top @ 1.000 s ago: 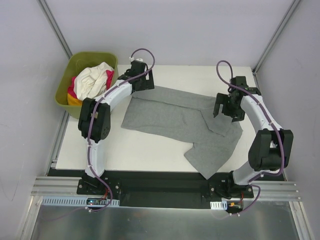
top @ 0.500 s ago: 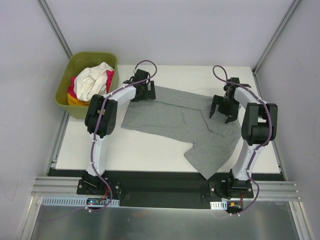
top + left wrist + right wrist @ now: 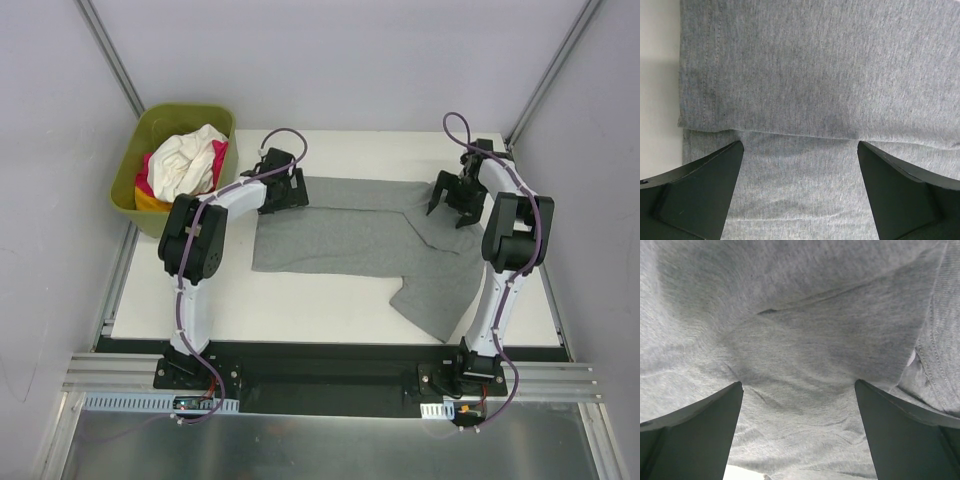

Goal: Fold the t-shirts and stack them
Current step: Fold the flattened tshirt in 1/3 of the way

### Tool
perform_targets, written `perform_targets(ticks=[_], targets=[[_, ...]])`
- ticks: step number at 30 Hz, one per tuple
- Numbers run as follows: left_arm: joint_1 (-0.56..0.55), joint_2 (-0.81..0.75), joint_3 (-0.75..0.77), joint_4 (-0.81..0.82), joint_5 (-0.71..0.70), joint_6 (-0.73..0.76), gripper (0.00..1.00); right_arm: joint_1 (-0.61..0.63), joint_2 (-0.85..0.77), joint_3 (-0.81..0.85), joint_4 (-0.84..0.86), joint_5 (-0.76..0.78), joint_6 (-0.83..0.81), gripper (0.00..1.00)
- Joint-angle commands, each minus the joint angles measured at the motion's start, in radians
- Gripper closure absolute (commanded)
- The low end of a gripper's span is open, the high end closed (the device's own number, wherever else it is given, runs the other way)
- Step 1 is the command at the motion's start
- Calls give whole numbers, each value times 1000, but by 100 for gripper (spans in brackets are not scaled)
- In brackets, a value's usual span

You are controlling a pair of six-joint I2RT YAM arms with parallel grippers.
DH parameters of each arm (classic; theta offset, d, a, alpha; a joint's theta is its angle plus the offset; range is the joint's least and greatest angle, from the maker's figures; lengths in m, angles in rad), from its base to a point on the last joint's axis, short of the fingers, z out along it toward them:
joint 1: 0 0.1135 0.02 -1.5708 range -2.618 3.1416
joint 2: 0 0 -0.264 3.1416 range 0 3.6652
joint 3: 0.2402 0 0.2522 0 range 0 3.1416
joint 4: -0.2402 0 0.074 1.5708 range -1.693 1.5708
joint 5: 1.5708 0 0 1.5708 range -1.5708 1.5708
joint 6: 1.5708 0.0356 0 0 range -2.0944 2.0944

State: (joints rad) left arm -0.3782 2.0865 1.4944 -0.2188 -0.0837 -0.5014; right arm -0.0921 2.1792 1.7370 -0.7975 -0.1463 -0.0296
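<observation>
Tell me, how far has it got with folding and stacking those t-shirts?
Early days. Nothing is stacked yet. The grey t-shirt lies spread on the table, one layer overlapping another at its far edge, perhaps a first fold. The left gripper and right gripper hover open over its far corners, holding nothing. Left: finishing it, then the white shirt, pink shirt and orange-yellow shirt bunched in the green tub.

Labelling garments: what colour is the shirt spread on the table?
Plain heather grey t-shirt; the left wrist view shows the fabric best.
</observation>
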Motion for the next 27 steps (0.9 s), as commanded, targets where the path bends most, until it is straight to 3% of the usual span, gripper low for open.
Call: perform_targets(ticks=[1,7,10,15,19,23,27], targets=[[5,-51,-28,-90,-10,-31,1,-9,5,32,6,-47,-29,0],[-5,-162,17,-102,-4,46,1,-8,-206,-45,37,0,-30,0],[-27,-267,-48,-117,-19,44,0,-8,-389,-219,131,-7,10,0],[-71,-472,-293,-140,-42,-35,1,-8,-654,-474,253,-7,26,0],[-77,-687,-502,-160,-34,-188,1,-8,-861,-666,294,-9,65,0],[-76,-841,-713,-171,-42,-298,1,-8,-984,-780,334,-30,83,0],[-67,-946,-827,-172,-83,-383,1,-8,-1030,-820,356,-35,83,0]])
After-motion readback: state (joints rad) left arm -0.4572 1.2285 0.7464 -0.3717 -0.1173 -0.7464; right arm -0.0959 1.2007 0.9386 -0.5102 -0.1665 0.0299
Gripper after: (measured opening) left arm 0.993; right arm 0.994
